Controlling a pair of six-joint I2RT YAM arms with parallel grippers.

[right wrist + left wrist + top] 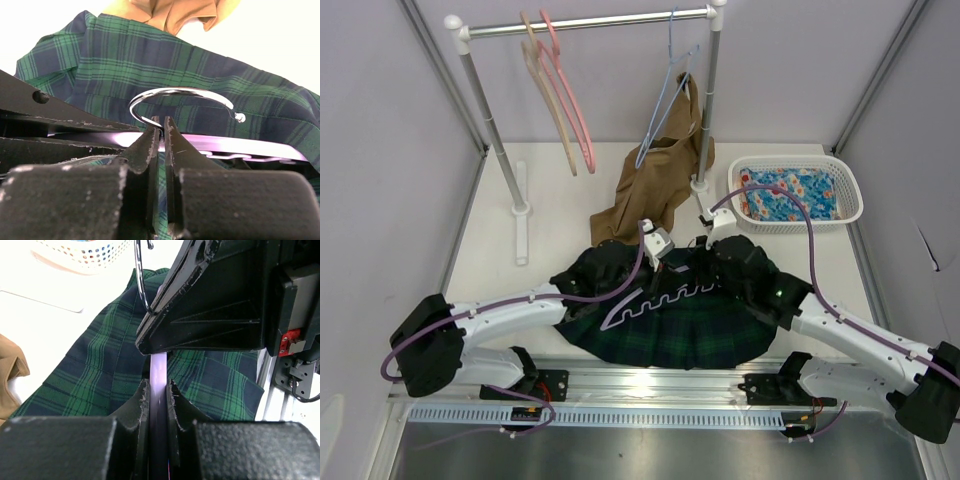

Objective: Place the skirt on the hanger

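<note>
The green and navy plaid skirt (670,335) lies spread on the table in front of both arms, and it fills the ground in both wrist views (95,365) (150,65). The pale lavender hanger (660,298) with its wavy bar is held up above it. My left gripper (159,385) (645,268) is shut on the hanger's lavender bar (159,367). My right gripper (161,122) (705,262) is shut at the foot of the hanger's chrome hook (180,92), just in front of the bar (240,145). A thin strip of plaid shows in the slit between its jaws.
A tan-brown garment (655,190) hangs from a thin blue hanger (670,90) on the rail (590,22) and touches the skirt's far edge. Pink and tan hangers (565,100) hang further left. A white basket (850,190) holding blue floral cloth (790,195) stands at the back right.
</note>
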